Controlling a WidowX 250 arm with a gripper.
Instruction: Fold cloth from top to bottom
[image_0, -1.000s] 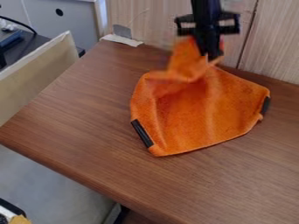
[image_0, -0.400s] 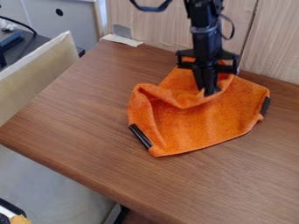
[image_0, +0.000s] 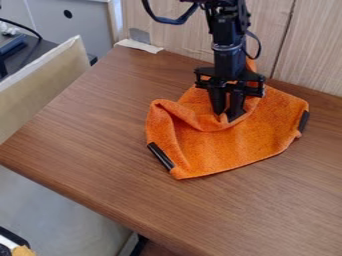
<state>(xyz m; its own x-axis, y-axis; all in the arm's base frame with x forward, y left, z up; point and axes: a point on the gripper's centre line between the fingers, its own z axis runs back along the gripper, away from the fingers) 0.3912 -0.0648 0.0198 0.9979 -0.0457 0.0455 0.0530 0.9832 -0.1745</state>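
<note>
- My claw (image_0: 227, 118): released, fingers parted, a bit of orange between the tips. Tips pointing down, at the fold in the cloth.
- My arm (image_0: 229, 57): in from the top edge, right of the view's middle, roughly upright. Dark cable (image_0: 167, 20) looping off its upper part.
- Orange cloth (image_0: 230, 150): on the brown table (image_0: 100, 135), beneath my claw, toward the table's far side. Near part spread fairly flat. Far part bunched into a loose, sagging fold that runs from the cloth's left side to under my fingers. Some orange also shows behind my arm.
- Two black strips on the cloth's edges: left strip (image_0: 161, 156) slanted along the lower left edge, right strip (image_0: 304, 121) at the right edge, well apart.
- Far edge of table: pale paper scrap (image_0: 138, 46), small grey piece (image_0: 139, 35) standing just behind it. Wood-grain panel (image_0: 174, 25) upright behind.
- View's left: pale board (image_0: 40, 80) beside the table, grey cabinet (image_0: 80, 27) farther back, black cord (image_0: 20, 26) near it.
- Bottom left corner: yellowish item (image_0: 23, 251), too cut off to identify.
</note>
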